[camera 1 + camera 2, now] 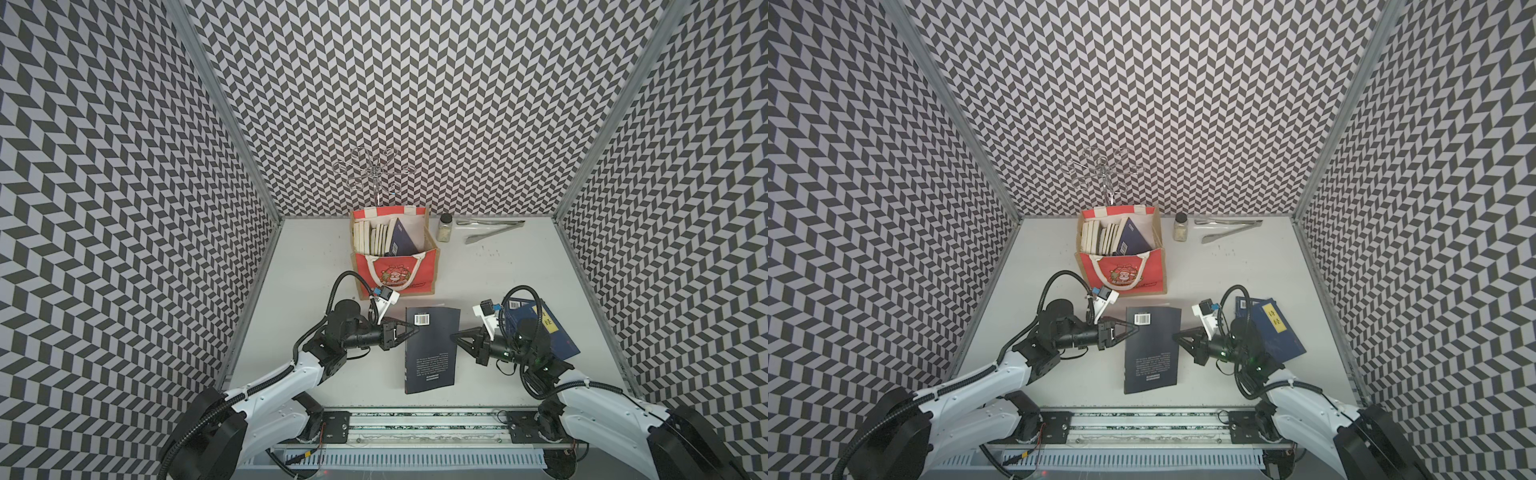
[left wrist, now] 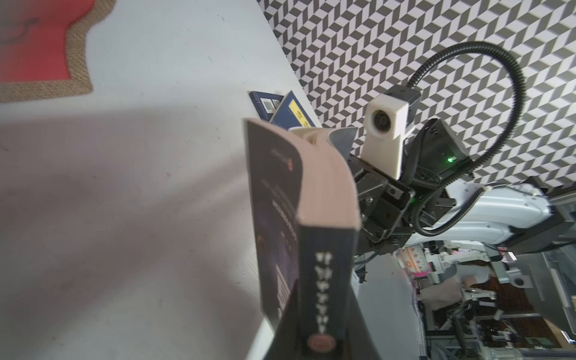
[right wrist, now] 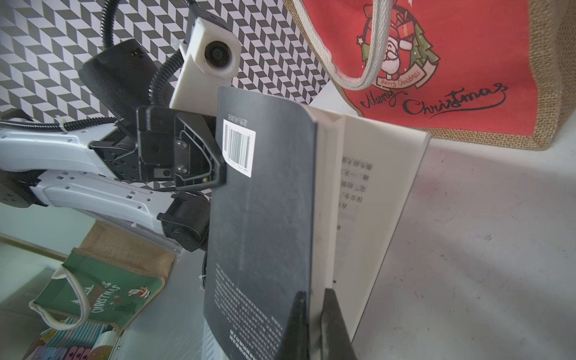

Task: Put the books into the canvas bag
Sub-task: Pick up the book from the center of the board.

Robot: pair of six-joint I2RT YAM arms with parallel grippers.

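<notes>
Standing beside canvas bag (image 1: pixel 424 278): jar (image 1: pixel 445 227), tongs (image 1: pixel 498 230).

the black book (image 3: pixel 265 218) has a matt paper cover and pale paper pages. the bag (image 3: pixel 483 56) is red cloth edged in rough jute, its handle (image 3: pixel 375 46) twisted rope. the tongs (image 1: pixel 498 231) are shiny metal. the table (image 3: pixel 483 249) is smooth, matt, scuffed.

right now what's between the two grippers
The black book: the left gripper is shut on one long edge, the right gripper on the opposite one. Both top views show it.
</notes>
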